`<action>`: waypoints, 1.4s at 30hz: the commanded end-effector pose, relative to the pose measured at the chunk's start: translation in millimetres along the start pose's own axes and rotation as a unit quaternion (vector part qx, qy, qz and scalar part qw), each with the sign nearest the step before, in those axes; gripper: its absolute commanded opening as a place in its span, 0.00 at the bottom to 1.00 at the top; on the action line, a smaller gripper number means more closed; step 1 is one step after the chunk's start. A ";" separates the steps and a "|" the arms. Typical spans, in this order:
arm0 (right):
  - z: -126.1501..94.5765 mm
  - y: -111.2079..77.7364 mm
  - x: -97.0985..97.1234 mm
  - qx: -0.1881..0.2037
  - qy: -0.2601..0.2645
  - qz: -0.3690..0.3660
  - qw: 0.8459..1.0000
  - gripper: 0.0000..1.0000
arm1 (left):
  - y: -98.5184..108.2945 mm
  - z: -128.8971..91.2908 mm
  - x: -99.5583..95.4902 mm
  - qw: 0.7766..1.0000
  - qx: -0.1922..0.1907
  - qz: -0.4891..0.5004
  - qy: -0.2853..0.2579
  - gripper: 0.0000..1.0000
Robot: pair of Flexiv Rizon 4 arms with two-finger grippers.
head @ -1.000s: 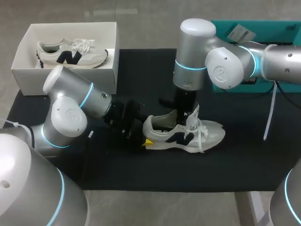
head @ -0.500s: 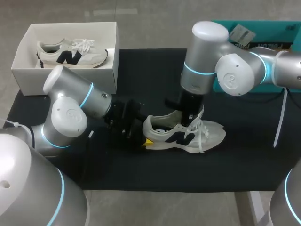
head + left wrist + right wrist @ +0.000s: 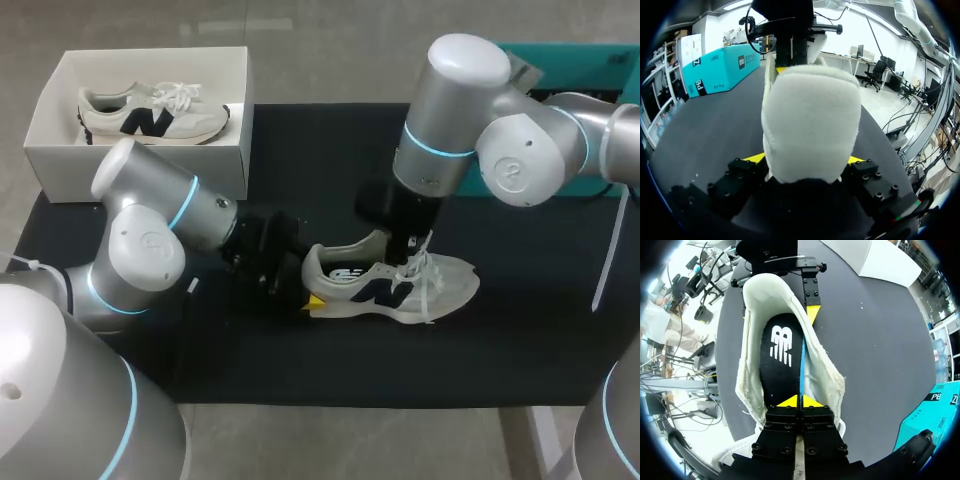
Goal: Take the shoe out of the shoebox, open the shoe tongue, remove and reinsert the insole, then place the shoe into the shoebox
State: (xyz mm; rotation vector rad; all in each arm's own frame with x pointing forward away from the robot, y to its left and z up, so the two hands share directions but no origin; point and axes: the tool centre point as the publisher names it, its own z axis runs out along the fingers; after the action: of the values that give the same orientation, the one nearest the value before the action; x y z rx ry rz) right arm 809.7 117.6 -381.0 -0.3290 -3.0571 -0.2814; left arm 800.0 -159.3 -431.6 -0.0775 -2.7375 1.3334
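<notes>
A white sneaker (image 3: 440, 285) with a dark logo lies on its sole on the black mat, toe to the right. My left gripper (image 3: 308, 287) holds its heel (image 3: 810, 125), a yellow tip on each side. My right gripper (image 3: 410, 250) stands over the shoe's mouth at the tongue. In the right wrist view its tips (image 3: 800, 401) are together on the edge of the black insole (image 3: 780, 355), which has a blue underside and sits tilted inside the shoe's white lining (image 3: 752, 340). The insole's white print (image 3: 350, 272) shows in the opening.
A white shoebox (image 3: 235, 140) stands at the back left with a second sneaker (image 3: 150, 112) in it. A teal box (image 3: 560, 50) lies at the back right behind my right arm. The black mat (image 3: 300, 160) covers the table.
My right arm has risen a little and its gripper has shut inside the shoe. The insole's printed heel end now shows in the opening. The left arm has kept still.
</notes>
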 end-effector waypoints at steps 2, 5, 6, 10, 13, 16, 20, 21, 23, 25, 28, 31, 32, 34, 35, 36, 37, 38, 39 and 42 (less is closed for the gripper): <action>-13.0 2.1 7.8 -0.005 -0.015 -0.015 1.000 0.00 | 2.6 1.3 0.3 1.000 -0.001 0.000 0.001 0.00; -17.2 -0.2 9.1 -0.006 -0.019 -0.019 1.000 0.00 | 2.6 1.3 0.3 1.000 -0.001 0.000 0.001 0.00; -18.5 -1.3 9.7 -0.005 -0.019 -0.021 1.000 0.00 | 2.6 1.3 0.3 1.000 -0.001 0.000 0.001 0.00; -21.7 -9.6 12.6 -0.002 -0.019 -0.023 1.000 0.00 | 2.6 1.3 0.3 1.000 -0.001 0.000 0.001 0.00; -23.7 -17.3 14.6 -0.001 -0.018 -0.022 1.000 0.00 | 2.6 1.3 0.3 1.000 -0.001 0.000 0.001 0.00; -26.0 -22.7 17.4 -0.001 -0.019 -0.021 1.000 0.00 | 2.6 1.3 0.3 1.000 -0.001 0.000 0.001 0.00; -27.8 -26.9 19.2 -0.013 -0.020 -0.023 0.999 0.00 | 2.6 1.3 0.3 1.000 -0.001 0.000 0.001 0.00; -27.8 -27.1 19.2 -0.020 -0.023 -0.024 0.999 0.00 | 2.6 1.3 0.3 1.000 -0.001 0.000 0.001 0.00; -29.0 -25.1 18.3 -0.033 -0.024 -0.028 0.999 0.00 | 2.6 1.3 0.3 1.000 -0.001 0.000 0.001 0.00; -29.6 -20.7 16.2 -0.059 -0.023 -0.039 0.997 0.00 | 2.6 1.3 0.3 1.000 -0.001 0.000 0.001 0.00; -31.4 -17.3 13.8 -0.090 -0.025 -0.048 0.994 0.00 | 2.6 1.3 0.3 1.000 -0.001 0.000 0.001 0.00; -35.1 -15.9 13.2 -0.119 -0.026 -0.060 0.991 0.00 | 2.6 1.3 0.3 1.000 -0.001 0.000 0.001 0.00; -36.6 -15.7 13.3 -0.121 -0.027 -0.063 0.990 0.00 | 2.6 1.3 0.3 1.000 -0.001 0.000 0.001 0.00; -39.1 -16.3 13.4 -0.120 -0.028 -0.067 0.990 0.00 | 2.6 1.3 0.3 1.000 -0.001 0.000 0.001 0.00; -40.7 -17.3 13.5 -0.118 -0.029 -0.068 0.990 0.00 | 2.6 1.3 0.3 1.000 -0.001 0.000 0.001 0.00; -42.2 -18.7 13.5 -0.119 -0.030 -0.068 0.990 0.00 | 2.6 1.3 0.3 1.000 -0.001 0.000 0.001 0.00; -43.5 -19.9 13.5 -0.121 -0.031 -0.068 0.990 0.00 | 2.6 1.3 0.3 1.000 -0.001 0.000 0.001 0.00; -44.2 -20.9 13.6 -0.121 -0.032 -0.068 0.990 0.00 | 2.6 1.3 0.3 1.000 -0.001 0.000 0.001 0.00; -44.8 -22.3 13.7 -0.120 -0.033 -0.068 0.990 0.00 | 2.6 1.3 0.3 1.000 -0.001 0.000 0.001 0.00; -45.6 -24.8 14.1 -0.121 -0.035 -0.066 0.990 0.00 | 2.6 1.3 0.3 1.000 -0.001 0.000 0.001 0.00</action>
State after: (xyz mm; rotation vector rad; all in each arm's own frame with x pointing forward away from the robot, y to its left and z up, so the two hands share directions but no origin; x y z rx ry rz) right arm 797.2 97.3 -344.9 -0.1442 -3.1172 -0.6461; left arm 799.7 -160.0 -431.1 -0.0783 -2.7362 1.3341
